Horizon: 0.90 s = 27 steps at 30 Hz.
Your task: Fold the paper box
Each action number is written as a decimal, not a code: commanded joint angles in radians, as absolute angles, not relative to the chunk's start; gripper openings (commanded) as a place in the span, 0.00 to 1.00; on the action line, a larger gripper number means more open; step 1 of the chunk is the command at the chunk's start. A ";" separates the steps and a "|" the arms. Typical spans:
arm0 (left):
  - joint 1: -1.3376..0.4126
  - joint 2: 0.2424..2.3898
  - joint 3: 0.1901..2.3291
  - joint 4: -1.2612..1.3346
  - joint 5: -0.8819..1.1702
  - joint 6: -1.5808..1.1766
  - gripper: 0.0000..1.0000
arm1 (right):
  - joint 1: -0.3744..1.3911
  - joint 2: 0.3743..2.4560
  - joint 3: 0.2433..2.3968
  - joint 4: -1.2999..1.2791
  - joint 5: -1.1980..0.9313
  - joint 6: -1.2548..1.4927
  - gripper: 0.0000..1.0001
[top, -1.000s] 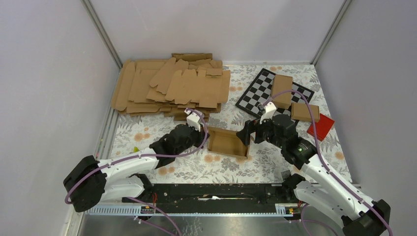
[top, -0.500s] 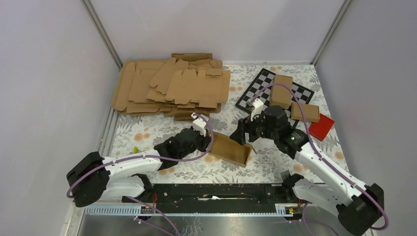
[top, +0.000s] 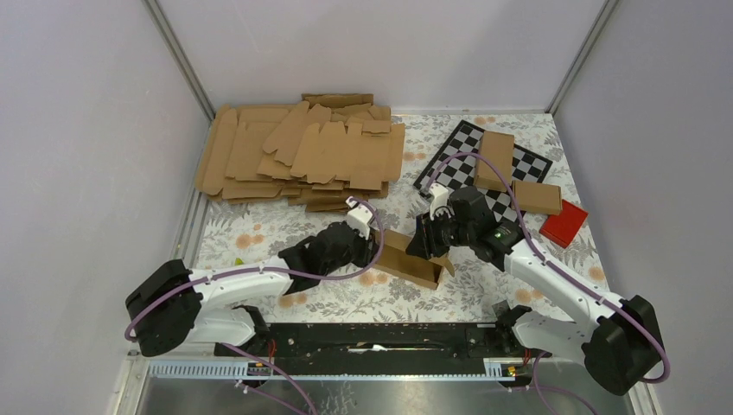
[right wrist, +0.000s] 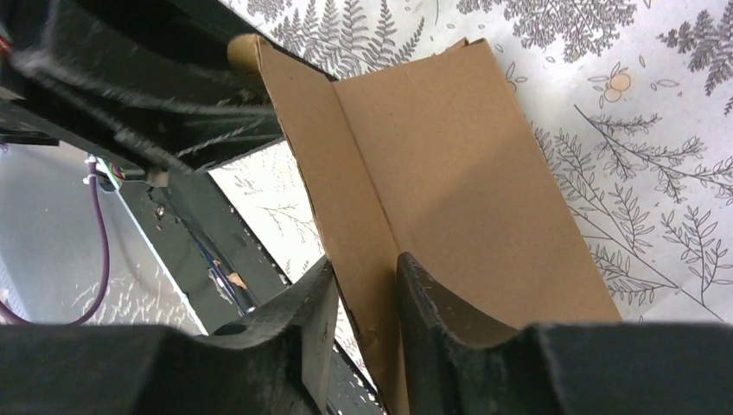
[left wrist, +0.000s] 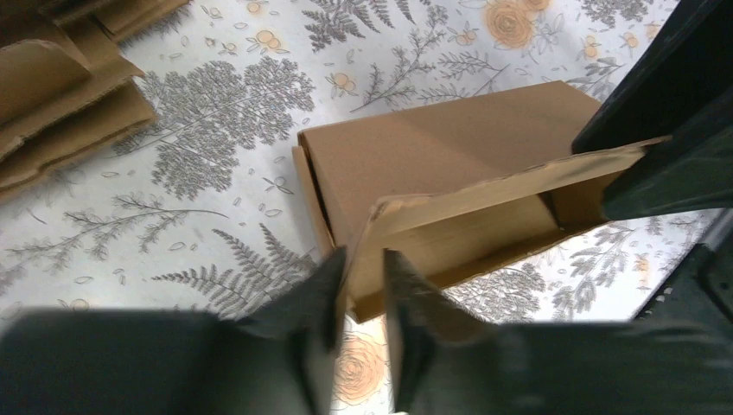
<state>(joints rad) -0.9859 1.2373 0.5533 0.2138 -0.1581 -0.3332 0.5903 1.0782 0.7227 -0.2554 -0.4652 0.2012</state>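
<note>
Right gripper [right wrist: 365, 277] now sits astride the paper box's [top: 406, 258] front lid flap, jaws narrow, grip unclear | left gripper [left wrist: 363, 268] slightly parted astride the flap's left end, grip unclear | box mid-table between both

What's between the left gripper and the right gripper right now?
The paper box lies between the left gripper and the right gripper. Each gripper has its fingers astride the box's front lid flap. The top view shows this best.
</note>
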 commanded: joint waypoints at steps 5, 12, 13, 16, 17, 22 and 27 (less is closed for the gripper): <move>-0.991 1.209 0.696 -0.032 -0.165 -0.376 0.53 | 0.599 1.103 0.710 -0.262 -0.484 0.188 0.34; -0.980 1.067 0.705 -0.164 -0.130 -0.403 0.67 | 0.602 1.129 0.706 -0.263 -0.491 0.192 0.38; -0.975 1.049 0.707 -0.177 -0.130 -0.414 0.68 | 0.603 1.136 0.705 -0.264 -0.494 0.193 0.40; -0.934 1.012 0.710 -0.192 -0.110 -0.456 0.71 | 0.608 1.163 0.703 -0.265 -0.510 0.198 0.47; -0.907 1.009 0.710 -0.192 -0.085 -0.467 0.72 | 0.609 1.172 0.703 -0.269 -0.512 0.199 0.50; -0.816 1.038 0.707 -0.170 0.029 -0.497 0.72 | 0.613 1.212 0.705 -0.291 -0.510 0.214 0.68; -0.788 1.065 0.695 -0.132 0.047 -0.517 0.72 | 0.614 1.250 0.700 -0.302 -0.494 0.243 0.76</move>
<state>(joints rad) -0.8082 1.0496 0.6743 -0.1890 -0.0151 -0.4835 0.6037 1.2240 0.7086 -0.2710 -0.4915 0.2176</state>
